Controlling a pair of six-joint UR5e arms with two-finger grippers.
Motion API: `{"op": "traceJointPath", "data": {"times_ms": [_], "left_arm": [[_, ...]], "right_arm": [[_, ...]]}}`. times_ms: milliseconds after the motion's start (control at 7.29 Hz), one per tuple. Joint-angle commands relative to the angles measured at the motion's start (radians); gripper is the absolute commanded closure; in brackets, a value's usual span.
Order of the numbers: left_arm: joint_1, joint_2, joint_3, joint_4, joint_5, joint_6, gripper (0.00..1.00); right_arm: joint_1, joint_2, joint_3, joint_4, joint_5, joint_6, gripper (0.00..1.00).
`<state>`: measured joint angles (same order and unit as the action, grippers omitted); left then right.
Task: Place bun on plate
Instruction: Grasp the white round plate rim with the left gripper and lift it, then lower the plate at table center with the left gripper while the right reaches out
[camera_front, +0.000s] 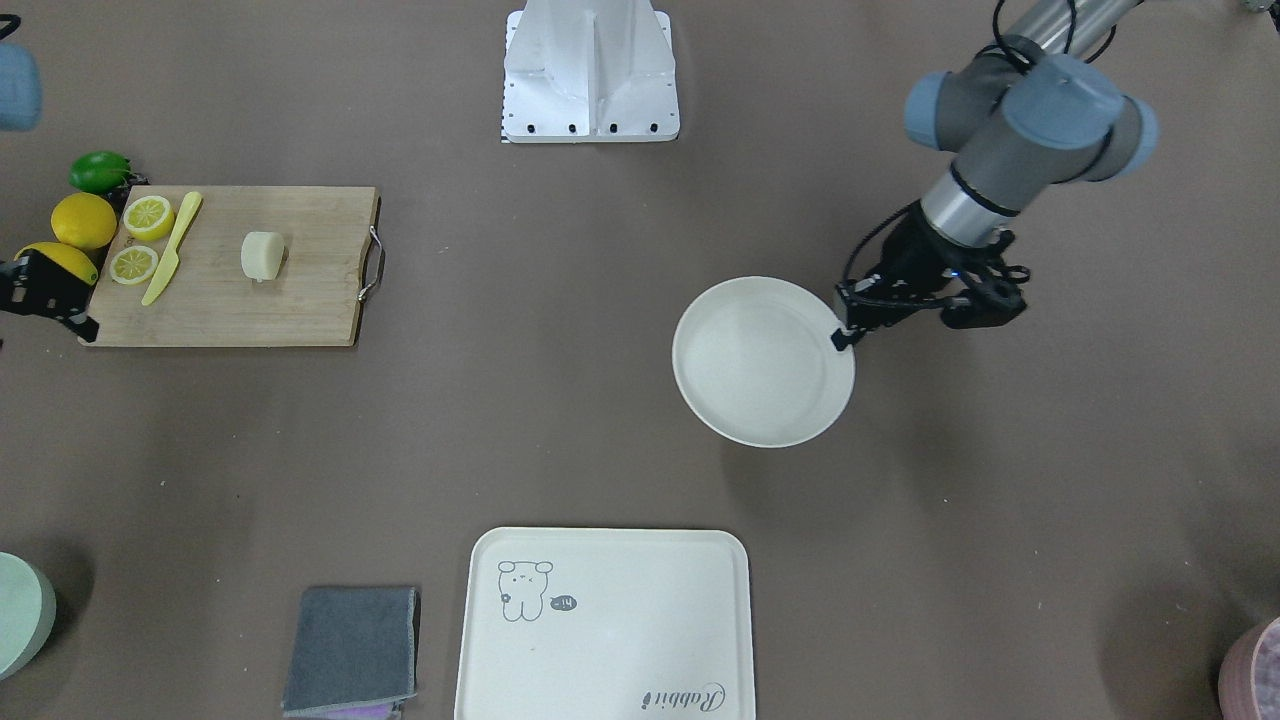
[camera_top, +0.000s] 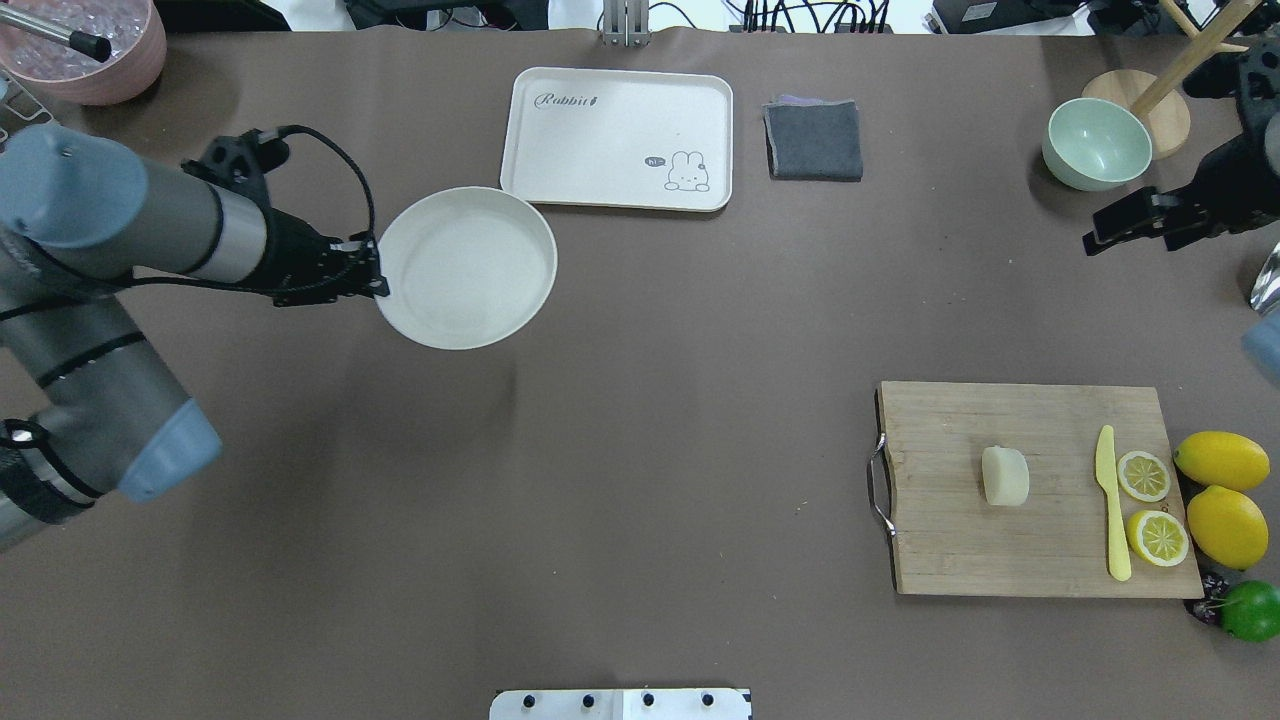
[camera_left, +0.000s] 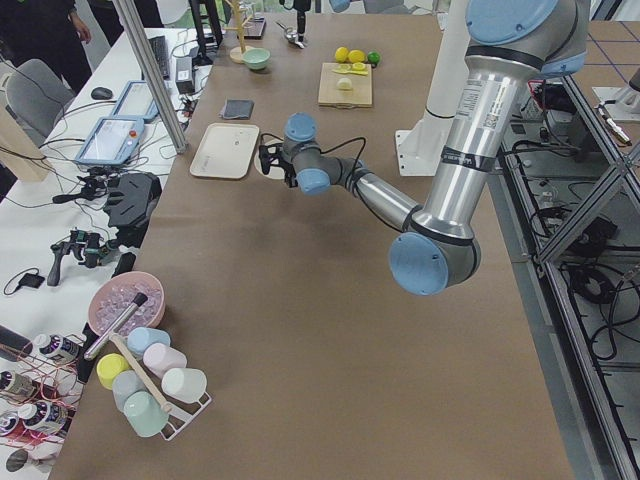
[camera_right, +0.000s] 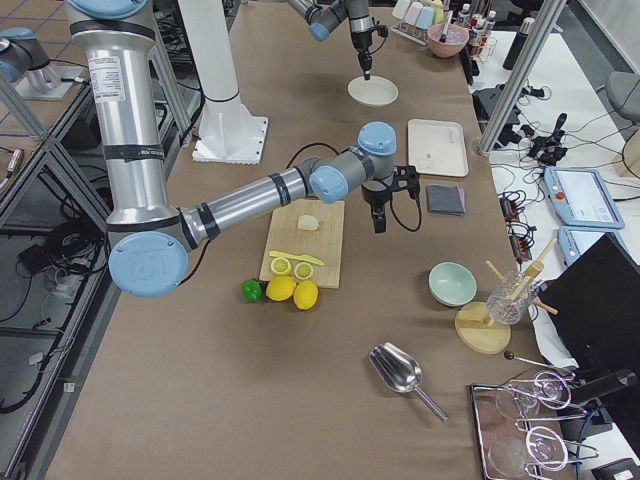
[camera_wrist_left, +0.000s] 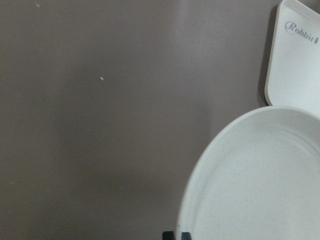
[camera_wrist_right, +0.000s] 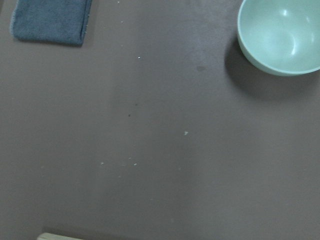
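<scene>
The bun (camera_front: 263, 255) (camera_top: 1005, 475), a pale stubby cylinder, lies on a wooden cutting board (camera_top: 950, 540) on the robot's right side. The round cream plate (camera_top: 465, 268) (camera_front: 763, 362) hangs a little above the table on the robot's left, casting a shadow below it. My left gripper (camera_top: 380, 285) (camera_front: 843, 335) is shut on the plate's rim, and its fingertips (camera_wrist_left: 175, 235) show pinched at that rim (camera_wrist_left: 200, 190). My right gripper (camera_top: 1095, 240) (camera_front: 85, 325) hovers open and empty beyond the board's far end, well clear of the bun.
On the board lie a yellow knife (camera_top: 1110, 500) and two lemon halves (camera_top: 1143, 475); whole lemons (camera_top: 1222, 460) and a lime (camera_top: 1250, 610) sit beside it. A rabbit-print tray (camera_top: 620, 140), grey cloth (camera_top: 813, 140), green bowl (camera_top: 1095, 145) and pink bowl (camera_top: 85, 50) line the far edge.
</scene>
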<state>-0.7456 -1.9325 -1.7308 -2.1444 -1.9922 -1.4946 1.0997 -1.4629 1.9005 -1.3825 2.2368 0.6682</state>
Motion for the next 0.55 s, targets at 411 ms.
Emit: {"op": "traceJointPath", "data": {"times_ms": [411], "left_arm": [[0.334, -0.189, 0.042, 0.161, 0.34, -0.179, 1.0]], "right_arm": [[-0.314, -0.004, 0.1, 0.002, -0.172, 0.337, 0.0]]}}
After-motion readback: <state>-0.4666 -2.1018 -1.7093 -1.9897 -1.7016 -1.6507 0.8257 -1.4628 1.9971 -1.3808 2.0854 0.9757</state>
